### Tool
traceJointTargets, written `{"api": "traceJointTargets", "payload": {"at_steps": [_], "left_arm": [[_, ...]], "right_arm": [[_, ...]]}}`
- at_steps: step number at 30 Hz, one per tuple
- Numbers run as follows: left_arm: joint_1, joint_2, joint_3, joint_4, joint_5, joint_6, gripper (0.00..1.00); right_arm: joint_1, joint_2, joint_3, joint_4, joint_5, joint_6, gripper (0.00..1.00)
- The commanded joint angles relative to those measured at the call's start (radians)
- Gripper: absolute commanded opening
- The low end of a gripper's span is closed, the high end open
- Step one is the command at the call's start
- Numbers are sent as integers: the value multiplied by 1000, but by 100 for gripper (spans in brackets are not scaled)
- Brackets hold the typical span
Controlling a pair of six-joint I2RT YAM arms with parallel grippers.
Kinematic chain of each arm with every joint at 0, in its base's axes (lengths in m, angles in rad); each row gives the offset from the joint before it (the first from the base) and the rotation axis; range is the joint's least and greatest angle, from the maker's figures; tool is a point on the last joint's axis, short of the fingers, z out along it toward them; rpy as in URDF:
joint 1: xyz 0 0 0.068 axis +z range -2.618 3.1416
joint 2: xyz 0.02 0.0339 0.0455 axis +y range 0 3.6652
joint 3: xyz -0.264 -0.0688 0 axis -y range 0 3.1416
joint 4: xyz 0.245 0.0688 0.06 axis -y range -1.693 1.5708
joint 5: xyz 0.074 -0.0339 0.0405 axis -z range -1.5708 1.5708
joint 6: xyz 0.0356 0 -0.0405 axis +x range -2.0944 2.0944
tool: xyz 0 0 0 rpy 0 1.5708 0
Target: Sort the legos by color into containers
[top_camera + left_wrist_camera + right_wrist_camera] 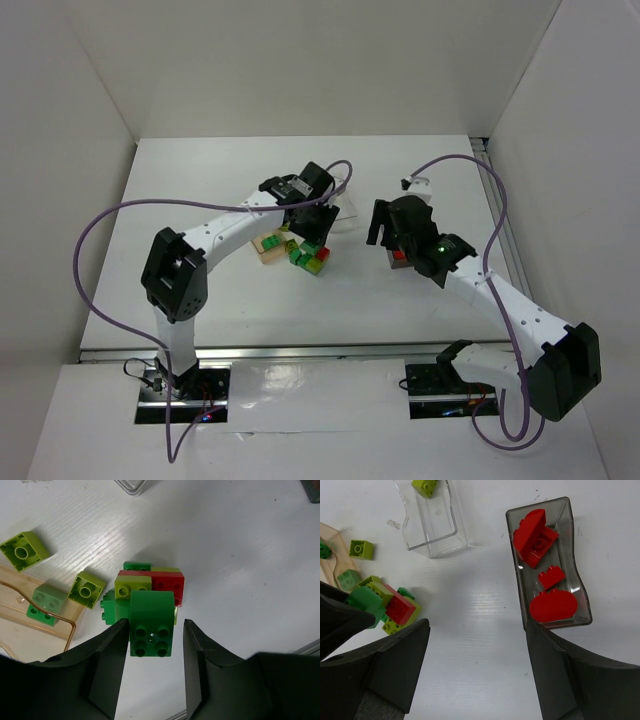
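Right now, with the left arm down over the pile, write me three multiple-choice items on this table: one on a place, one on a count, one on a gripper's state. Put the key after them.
1. Where does the lime brick that is already in a tray lie?
A. in the clear tray
B. in the dark-tinted tray
C. on the dark green brick under the left gripper

2. How many red pieces lie in the dark-tinted tray?
A. one
B. four
C. five

3. How does the left gripper stand?
A. shut on a red piece
B. open, a jaw on either side of the dark green brick
C. open over the clear tray

Key
1 A: the right wrist view shows it at the clear tray's far end.
2 B: four red shapes lie inside it.
3 B: the left wrist view shows a gap beside the brick.
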Motion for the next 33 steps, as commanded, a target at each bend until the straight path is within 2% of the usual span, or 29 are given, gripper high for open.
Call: {"api": "traceJointTargets", "payload": {"at_steps": [1, 7, 9, 10, 12, 13, 15, 17, 19, 20, 26, 27, 29, 33], "left_arm": [[-10, 20, 41, -46, 2, 0, 55], [-28, 29, 62, -68, -52, 0, 55], [-28, 29, 74, -68, -52, -9, 48], [-28, 29, 75, -78, -64, -9, 37], [-28, 29, 116, -89, -64, -20, 23], [-28, 29, 130, -89, -35, -20, 13], [-8, -1, 172, -89, 19, -31, 0], [13, -15, 200, -89, 126, -41, 0], [55, -27, 220, -89, 219, -53, 0], [67, -27, 220, -89, 309, -54, 0], [148, -26, 110, 21, 528, -74, 0], [158, -26, 76, 44, 604, -74, 0], [173, -4, 64, 101, 728, -61, 0], [204, 65, 77, 101, 836, -29, 0]], "right_arm": [[-6, -9, 41, 4, -2, -8, 85], [-6, 0, 41, 4, -12, -17, 86], [-6, 0, 41, 4, -12, -17, 86], [-6, 0, 41, 4, -12, -17, 86], [-6, 0, 41, 13, -32, -17, 86], [-6, 0, 41, 13, -48, -40, 86], [-6, 0, 18, 62, -157, -78, 86], [-6, -29, -19, 100, -228, -118, 86], [4, -41, -39, 122, -245, -118, 86], [4, -53, -50, 122, -245, -129, 86], [38, -90, -70, 133, -298, -195, 86], [47, -90, -70, 142, -311, -236, 86], [58, -46, -58, 133, -334, -307, 86], [108, 75, 4, 85, -325, -377, 86]]}}
